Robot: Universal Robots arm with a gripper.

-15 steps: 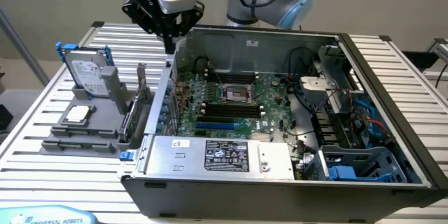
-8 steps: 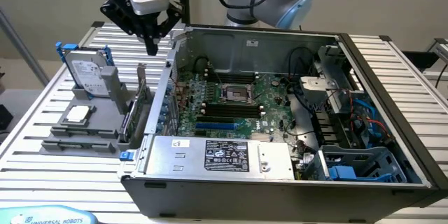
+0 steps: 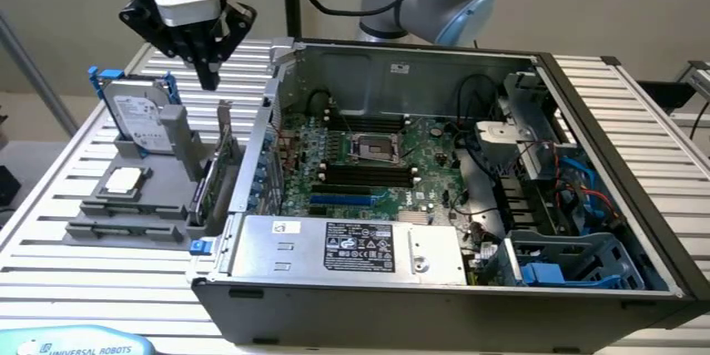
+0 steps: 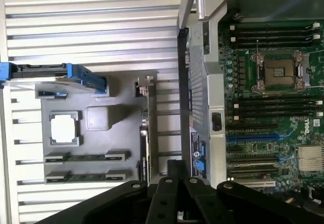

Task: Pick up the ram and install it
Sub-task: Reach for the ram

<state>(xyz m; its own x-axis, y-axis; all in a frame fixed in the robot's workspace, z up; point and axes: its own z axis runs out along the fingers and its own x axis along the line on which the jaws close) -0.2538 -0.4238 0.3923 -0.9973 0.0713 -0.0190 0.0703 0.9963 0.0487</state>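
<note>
The gripper (image 3: 208, 76) is hanging fingers-down above the grey holder (image 3: 145, 209) — pressed together, pinching nothing — with the ram (image 4: 83, 158) lying slotted there; a label (image 3: 83, 348) is reading "UNIVERSAL ROBOTS".

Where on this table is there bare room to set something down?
Bare slats of the table lie in front of the grey holder, toward the camera, and along the exterior view's right of the computer case. The holder and the case interior are crowded.
</note>
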